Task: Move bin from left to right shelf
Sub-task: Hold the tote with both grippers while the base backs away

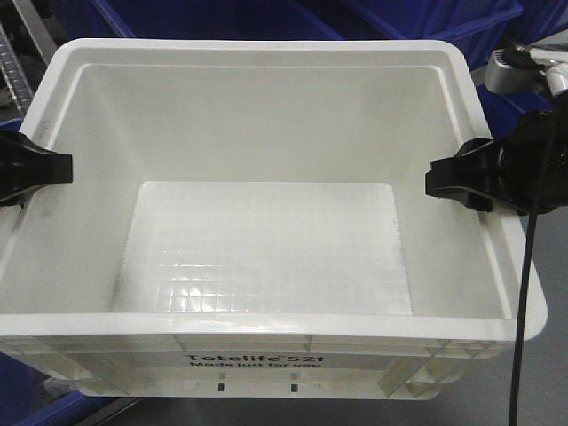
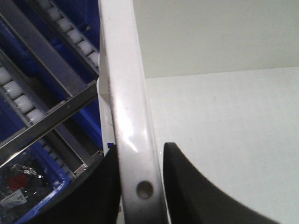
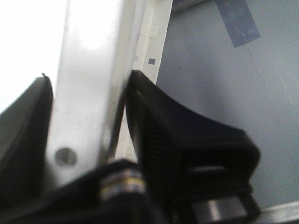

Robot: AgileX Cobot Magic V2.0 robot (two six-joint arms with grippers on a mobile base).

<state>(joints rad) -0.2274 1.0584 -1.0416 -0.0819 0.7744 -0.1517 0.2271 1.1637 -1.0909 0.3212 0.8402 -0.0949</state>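
Exterior front-facing view: the white bin [image 1: 266, 115] fills the frame, open side up, with nothing inside. Its inner floor [image 1: 266, 257] carries a fine grid pattern and reflects overhead light. The near outer wall bears a printed label [image 1: 253, 361] reading "Totelife 521 / Made just for you". The left gripper [image 1: 31, 170] sits on the left rim and the right gripper [image 1: 466, 180] sits on the right rim, at roughly matching height. A black cable [image 1: 524, 302] hangs down past the right corner. Dark blue bins [image 1: 222, 18] stand behind the far wall. Whether the white bin rests on a shelf surface cannot be told. Left wrist-mounted view: two black fingers [image 2: 196, 191] straddle the rim, one inside and one outside, pinching it next to a small round hole [image 2: 145, 189]. Metal roller rails [image 2: 28, 100] and a blue container [image 2: 18, 191] with small items lie to the outer side. Right wrist-mounted view: the black fingers [image 3: 163, 126] likewise clamp the opposite rim from both sides. A grey floor [image 3: 224, 93] with a strip of blue tape [image 3: 238, 21] lies beyond.
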